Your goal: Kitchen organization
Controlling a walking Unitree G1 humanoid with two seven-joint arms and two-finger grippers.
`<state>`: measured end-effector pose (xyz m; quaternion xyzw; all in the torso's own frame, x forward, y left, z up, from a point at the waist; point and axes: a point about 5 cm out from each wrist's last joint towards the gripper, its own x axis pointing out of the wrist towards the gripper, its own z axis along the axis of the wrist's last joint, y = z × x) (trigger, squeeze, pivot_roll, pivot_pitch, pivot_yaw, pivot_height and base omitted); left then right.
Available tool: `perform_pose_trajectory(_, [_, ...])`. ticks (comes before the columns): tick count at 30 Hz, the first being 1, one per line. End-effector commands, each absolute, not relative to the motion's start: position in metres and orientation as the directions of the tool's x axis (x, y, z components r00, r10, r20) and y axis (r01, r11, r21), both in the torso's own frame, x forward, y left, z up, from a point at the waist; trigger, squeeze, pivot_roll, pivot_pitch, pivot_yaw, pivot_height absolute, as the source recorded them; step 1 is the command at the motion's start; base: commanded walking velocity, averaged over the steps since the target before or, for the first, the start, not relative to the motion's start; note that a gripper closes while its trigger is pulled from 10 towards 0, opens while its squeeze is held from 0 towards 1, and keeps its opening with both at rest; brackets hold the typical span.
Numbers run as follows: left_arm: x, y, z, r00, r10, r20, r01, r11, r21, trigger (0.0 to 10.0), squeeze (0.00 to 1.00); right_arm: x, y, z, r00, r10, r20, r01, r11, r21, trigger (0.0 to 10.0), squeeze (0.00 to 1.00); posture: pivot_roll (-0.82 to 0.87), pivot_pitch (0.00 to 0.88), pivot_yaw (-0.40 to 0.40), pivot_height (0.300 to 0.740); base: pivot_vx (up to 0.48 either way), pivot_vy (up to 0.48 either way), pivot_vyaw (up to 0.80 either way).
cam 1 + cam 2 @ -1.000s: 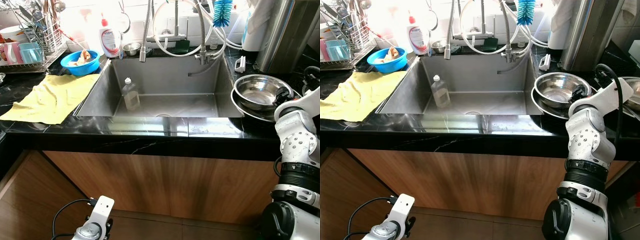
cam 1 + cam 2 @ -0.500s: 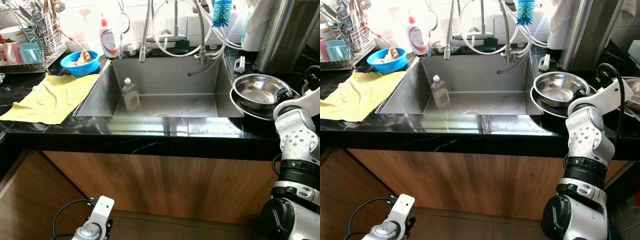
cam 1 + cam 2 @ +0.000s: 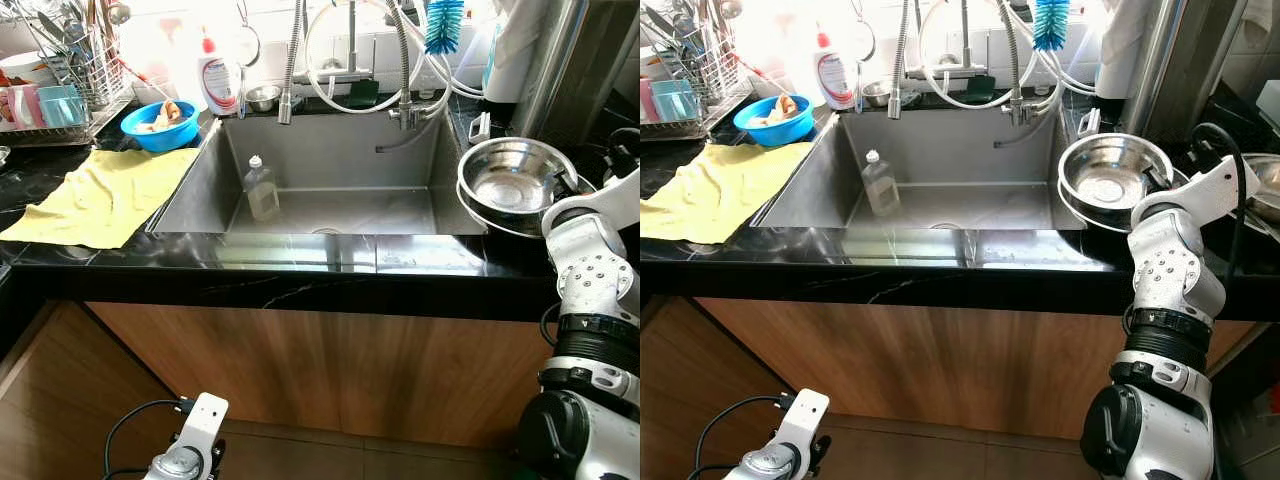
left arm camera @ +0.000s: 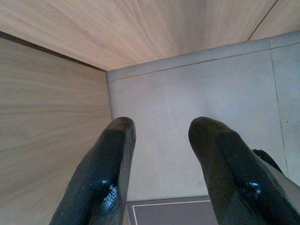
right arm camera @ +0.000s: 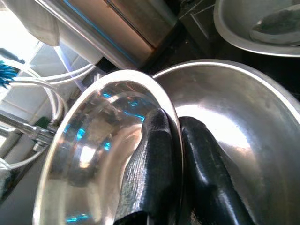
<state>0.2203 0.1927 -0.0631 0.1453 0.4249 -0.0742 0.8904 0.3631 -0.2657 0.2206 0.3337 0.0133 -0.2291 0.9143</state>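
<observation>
Two arms, one busy. Starting at my left, my left tool [image 4: 161,159] is hanging idle by the cabinet front, fingers spread over the floor. Moving right past the sink [image 3: 330,165], my right tool [image 5: 176,164] is pinching the rim of the upper steel bowl [image 3: 515,178], one finger inside, one outside, above the lower bowl [image 5: 243,122] on the bench [image 3: 300,255]. I am judging the bowl light, rigid and slick, so the rim looks like the only sure hold. Compared with a second ago, it is sitting higher and tilted toward the sink.
</observation>
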Motion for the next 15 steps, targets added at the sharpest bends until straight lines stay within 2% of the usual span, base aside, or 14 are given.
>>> perform_pose_trajectory(1, [0.217,0.197,-0.065,0.612,0.000,-0.791,0.262,0.944,0.202,10.0,0.00,0.365,-0.261,0.220,0.893,-0.407,-0.192,0.433,0.664,0.609,0.0,0.00,-0.13,0.000,0.094,0.740,0.000,0.000,0.00])
perform_pose_trajectory(8, [0.218,0.197,-0.064,0.614,0.002,-0.789,0.259,0.944,0.204,10.0,0.00,0.363,-0.265,0.236,0.878,-0.470,-0.092,0.425,0.678,0.600,0.0,0.00,-0.12,0.000,0.094,0.740,0.000,0.000,0.00])
perform_pose_trajectory(12, [0.218,0.197,-0.064,0.617,0.004,-0.787,0.256,0.945,0.205,10.0,0.00,0.356,-0.270,0.258,0.824,-0.565,0.037,0.490,0.746,0.451,0.0,0.00,-0.12,0.000,0.094,0.740,0.000,0.000,0.00])
perform_pose_trajectory(15, [0.218,0.197,-0.064,0.619,0.004,-0.786,0.255,0.945,0.206,10.0,0.00,0.355,-0.268,0.267,0.810,-0.579,0.091,0.500,0.764,0.407,0.0,0.00,-0.12,0.000,0.093,0.740,0.000,0.000,0.00])
